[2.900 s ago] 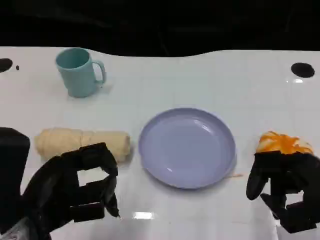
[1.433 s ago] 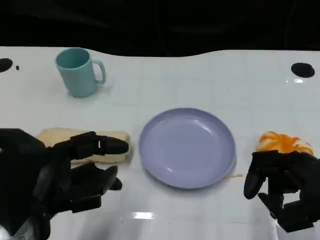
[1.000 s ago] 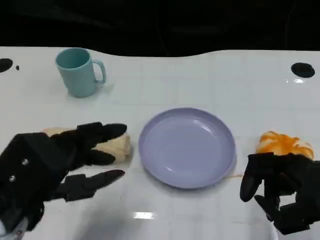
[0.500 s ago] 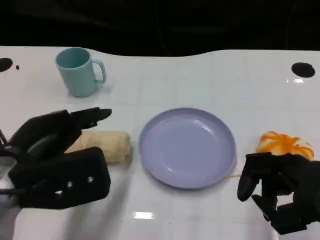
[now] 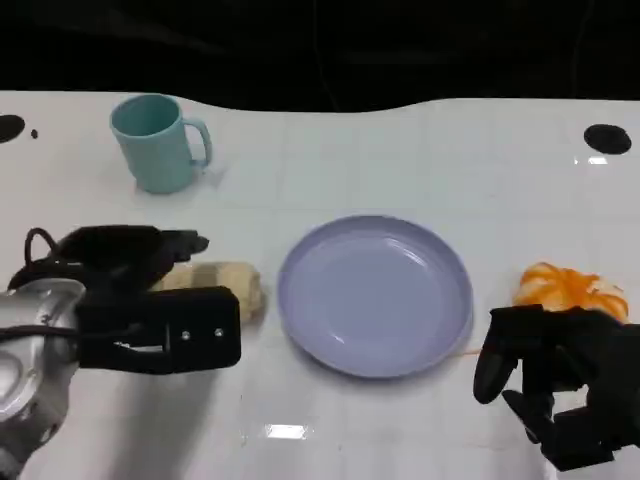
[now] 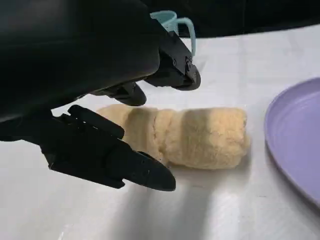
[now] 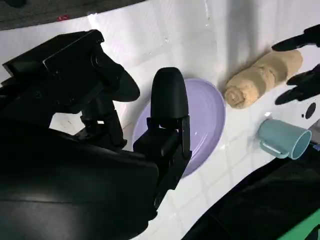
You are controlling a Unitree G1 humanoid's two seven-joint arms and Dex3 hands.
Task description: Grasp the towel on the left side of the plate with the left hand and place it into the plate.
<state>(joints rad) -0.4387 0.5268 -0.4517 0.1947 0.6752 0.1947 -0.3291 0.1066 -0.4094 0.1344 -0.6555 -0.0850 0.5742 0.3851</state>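
Observation:
The rolled beige towel (image 5: 228,286) lies on the white table just left of the lavender plate (image 5: 375,295). My left hand (image 5: 140,300) sits over the towel's left part and hides it in the head view. In the left wrist view my left hand (image 6: 90,75) has its fingers (image 6: 125,165) spread on either side of the towel (image 6: 195,137), with a gap around the roll. The plate (image 6: 300,135) holds nothing. My right hand (image 5: 560,390) hovers at the near right, loosely bent and holding nothing.
A teal mug (image 5: 155,140) stands at the back left. An orange crumpled thing (image 5: 570,285) lies right of the plate, just beyond my right hand. The right wrist view shows my right hand (image 7: 100,125), the plate (image 7: 207,112), the towel (image 7: 262,77) and the mug (image 7: 282,137).
My left hand has turned and gone forward from the table's near edge to straddle the towel's left end. The towel, the plate and my right hand have stayed in place.

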